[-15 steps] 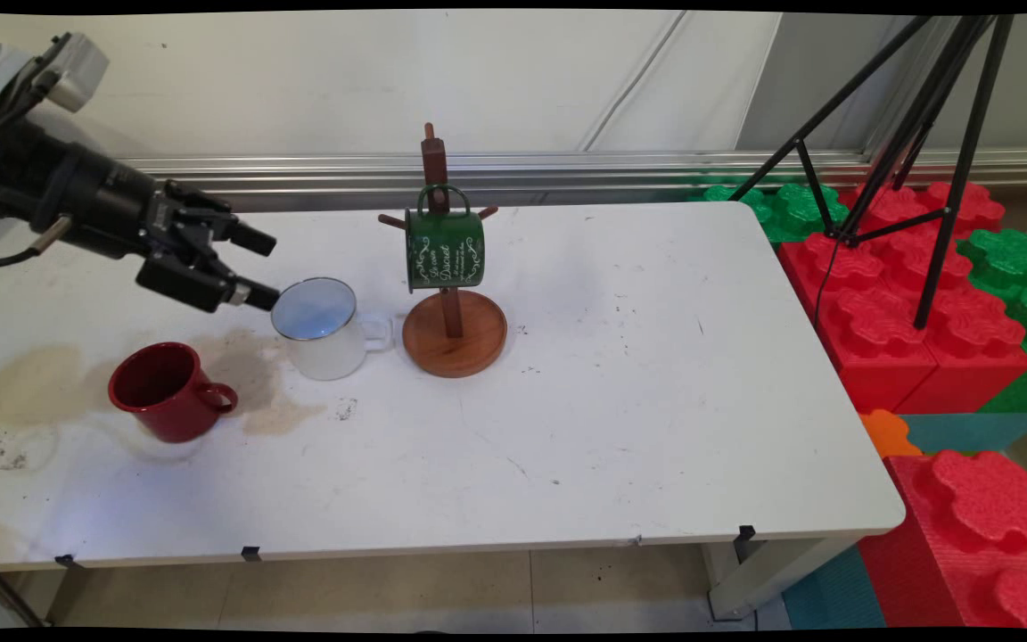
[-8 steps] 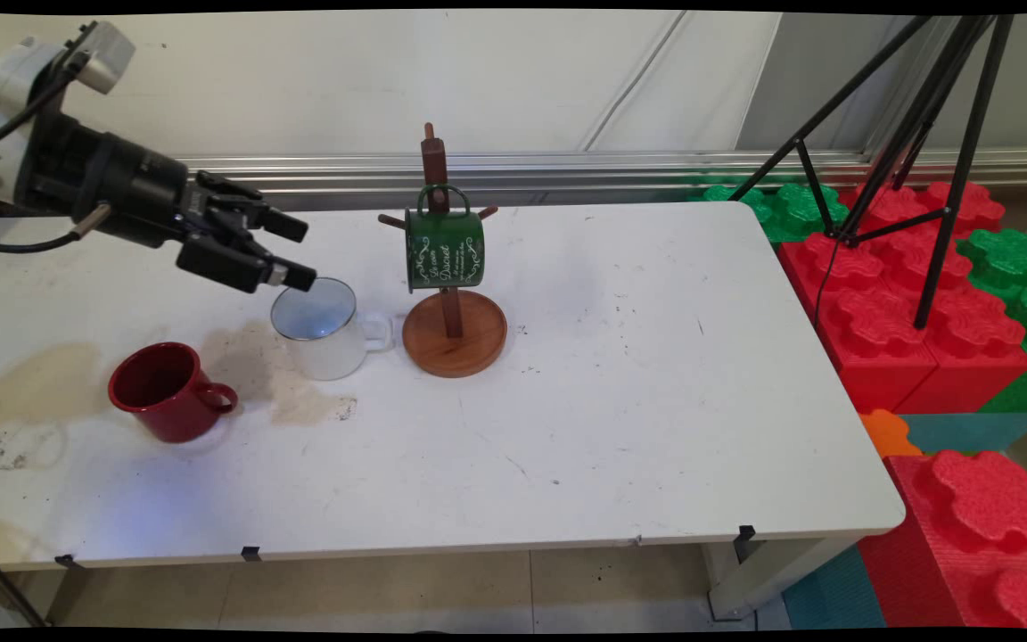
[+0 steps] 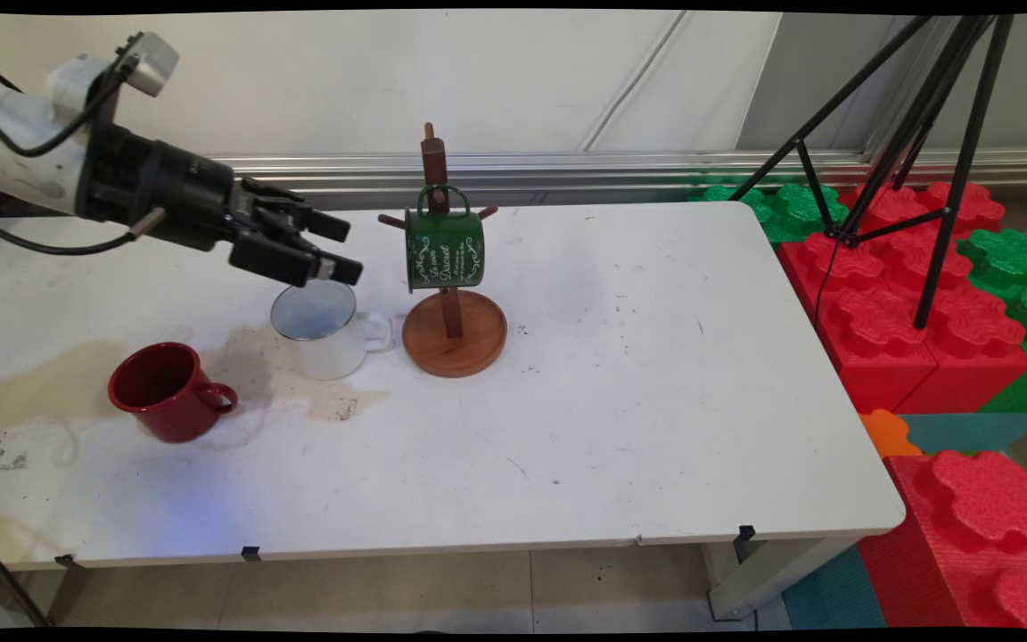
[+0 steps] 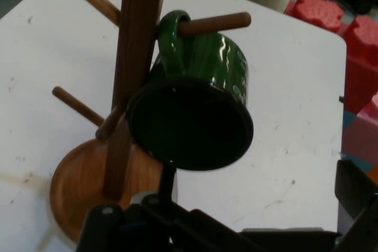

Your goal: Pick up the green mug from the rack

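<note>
Hovering my hand, fingers spread and empty, just above the white mug and beside the green mug hanging on the wooden rack on the desk; drifting sideways could knock that mug off its peg.

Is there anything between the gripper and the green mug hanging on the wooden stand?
Nothing visible. The black gripper, fingers open, hovers just left of the green enamel mug on the wooden mug tree; the white enamel mug sits below the gap.
</note>
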